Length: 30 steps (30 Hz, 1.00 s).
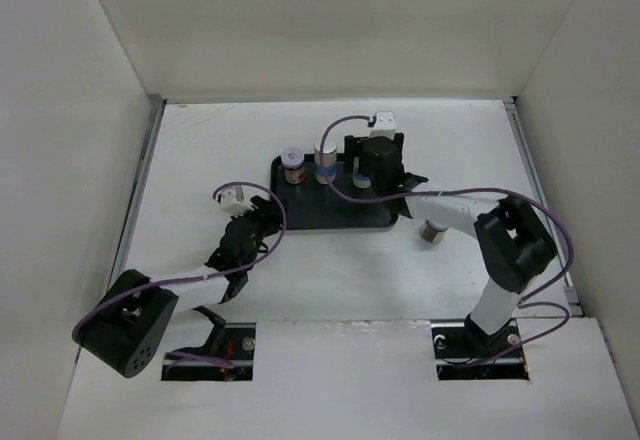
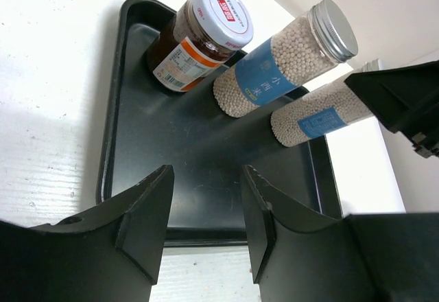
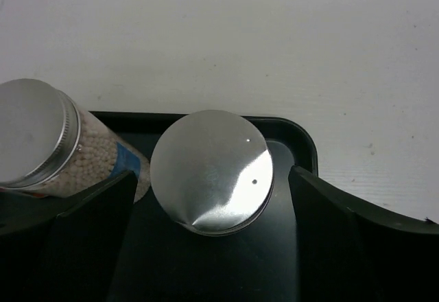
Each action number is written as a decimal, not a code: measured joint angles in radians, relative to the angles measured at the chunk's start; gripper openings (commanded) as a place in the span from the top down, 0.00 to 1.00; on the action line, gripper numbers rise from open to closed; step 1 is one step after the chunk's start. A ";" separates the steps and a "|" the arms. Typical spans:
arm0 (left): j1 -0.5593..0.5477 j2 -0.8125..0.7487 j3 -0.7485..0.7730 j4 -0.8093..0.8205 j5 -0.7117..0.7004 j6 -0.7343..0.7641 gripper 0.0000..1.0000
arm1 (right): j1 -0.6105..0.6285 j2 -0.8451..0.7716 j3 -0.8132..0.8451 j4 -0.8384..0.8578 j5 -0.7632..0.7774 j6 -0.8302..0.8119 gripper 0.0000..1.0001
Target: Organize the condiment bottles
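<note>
A black tray (image 1: pixel 330 222) holds three condiment bottles: a short jar with a reddish-brown label (image 1: pixel 293 165), a taller blue-label jar (image 1: pixel 326 160) and a second blue-label jar (image 1: pixel 359 176). My right gripper (image 1: pixel 372 165) is open, its fingers on either side of that second jar's silver cap (image 3: pixel 211 171) without touching it. A fourth short jar (image 1: pixel 433 230) stands on the table right of the tray. My left gripper (image 1: pixel 262 210) is open and empty at the tray's near left edge. The left wrist view shows the brown jar (image 2: pixel 199 38) and both blue jars (image 2: pixel 285 62), (image 2: pixel 315 117).
White walls enclose the table on the left, back and right. The right arm's forearm passes over the tray's right end, close to the loose jar. The tray's rim (image 3: pixel 288 137) and the other blue jar (image 3: pixel 41 130) show in the right wrist view.
</note>
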 measured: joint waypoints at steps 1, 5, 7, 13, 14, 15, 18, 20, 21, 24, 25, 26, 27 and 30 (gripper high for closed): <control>0.000 0.002 0.000 0.000 0.002 0.000 0.58 | 0.003 -0.010 -0.005 0.000 0.001 0.000 0.00; 0.000 0.002 0.000 0.002 0.003 0.000 0.58 | 0.012 -0.158 -0.098 0.002 0.023 0.003 0.00; 0.001 0.002 0.000 0.003 0.003 0.000 0.58 | 0.013 -0.293 -0.187 0.008 0.072 0.014 0.00; -0.006 0.005 0.000 0.008 0.002 0.000 0.57 | -0.045 -0.656 -0.434 -0.066 0.258 0.120 0.00; -0.010 0.011 0.000 0.011 0.003 0.000 0.57 | -0.057 -0.681 -0.460 -0.109 0.278 0.149 0.00; -0.012 0.017 0.000 0.012 0.003 0.000 0.57 | -0.067 -0.697 -0.487 -0.159 0.293 0.182 0.00; -0.018 0.029 0.000 0.013 0.009 -0.001 0.57 | -0.092 -0.711 -0.562 -0.280 0.301 0.254 0.00; -0.018 0.034 0.000 0.014 0.010 -0.003 0.57 | -0.112 -0.711 -0.602 -0.344 0.286 0.291 0.00; -0.019 0.038 0.000 0.015 0.011 -0.003 0.57 | -0.121 -0.711 -0.612 -0.365 0.273 0.306 0.00; -0.020 0.044 0.000 0.014 0.015 -0.003 0.56 | -0.142 -0.699 -0.615 -0.378 0.224 0.343 0.00; -0.020 0.044 0.000 0.014 0.016 -0.003 0.56 | -0.146 -0.688 -0.615 -0.375 0.209 0.350 0.00; -0.021 0.044 0.000 0.014 0.016 -0.004 0.55 | -0.148 -0.672 -0.615 -0.372 0.193 0.357 0.02; -0.022 0.045 0.000 0.014 0.016 -0.004 0.54 | -0.151 -0.655 -0.615 -0.370 0.177 0.362 0.06; -0.022 0.048 0.000 0.014 0.019 -0.004 0.46 | -0.157 -0.603 -0.615 -0.362 0.144 0.372 0.28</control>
